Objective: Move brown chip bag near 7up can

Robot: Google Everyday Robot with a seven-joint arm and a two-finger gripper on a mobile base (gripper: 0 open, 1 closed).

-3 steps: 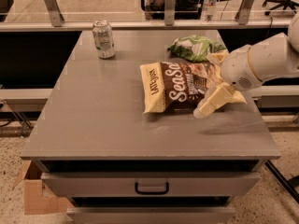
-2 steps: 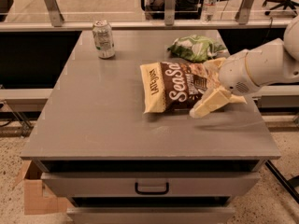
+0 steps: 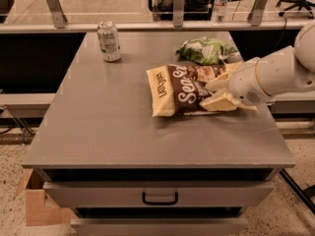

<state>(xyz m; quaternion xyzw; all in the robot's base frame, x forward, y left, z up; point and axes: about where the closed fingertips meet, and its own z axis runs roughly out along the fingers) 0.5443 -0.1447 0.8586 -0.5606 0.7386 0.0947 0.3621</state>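
Observation:
The brown chip bag [image 3: 179, 90] lies flat on the grey table [image 3: 113, 127], right of centre, with its pale yellow end to the left and white lettering across its dark middle. The 7up can [image 3: 109, 42] stands upright at the table's far left, well apart from the bag. My gripper [image 3: 216, 93] comes in from the right on a white arm and sits low over the bag's right end. It is closing, with one cream finger on the far side of that end and one on the near side. The bag's right end is partly hidden by it.
A green-and-white bag [image 3: 204, 50] lies just behind the brown bag at the far right. A clear water bottle [image 3: 221, 3] stands beyond the table behind a rail. The table has drawers in front, and a cardboard box [image 3: 34, 205] sits on the floor at lower left.
My gripper has moved left and down onto the right end of the brown bag. The bag and the can have not moved.

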